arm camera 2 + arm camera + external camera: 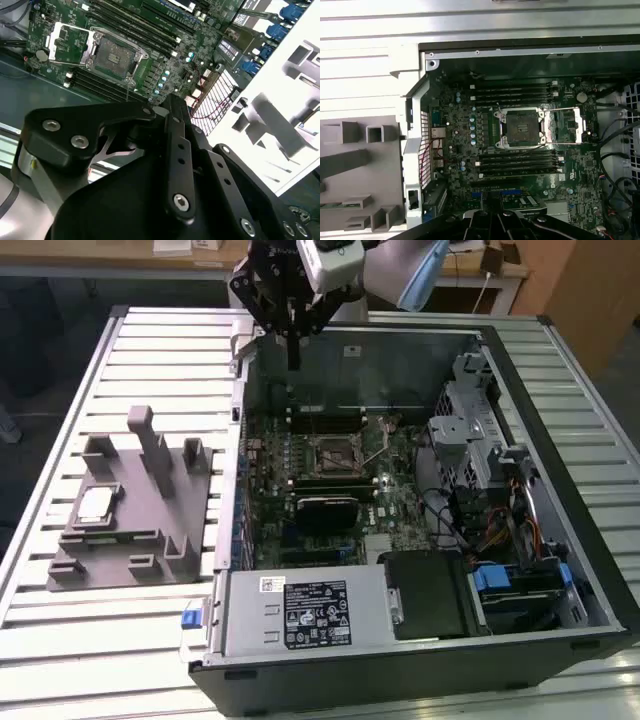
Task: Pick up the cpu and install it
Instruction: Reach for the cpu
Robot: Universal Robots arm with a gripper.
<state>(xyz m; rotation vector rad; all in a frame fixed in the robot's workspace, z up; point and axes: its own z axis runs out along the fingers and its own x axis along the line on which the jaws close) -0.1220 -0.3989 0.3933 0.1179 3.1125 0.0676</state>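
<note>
cpu point(95, 506): lies flat on grey fixture point(150, 530), on the exterior view's left of the open computer case point(400, 685) | socket point(521, 128): retention frame swung open | gripper point(293, 362): fingers together, gripping nothing, above case's far wall, well apart from cpu

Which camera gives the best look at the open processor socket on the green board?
The first wrist view: it looks almost straight down on the socket, its frame swung open beside it. The second wrist view shows it at a slant, the exterior view from afar inside the case.
</note>
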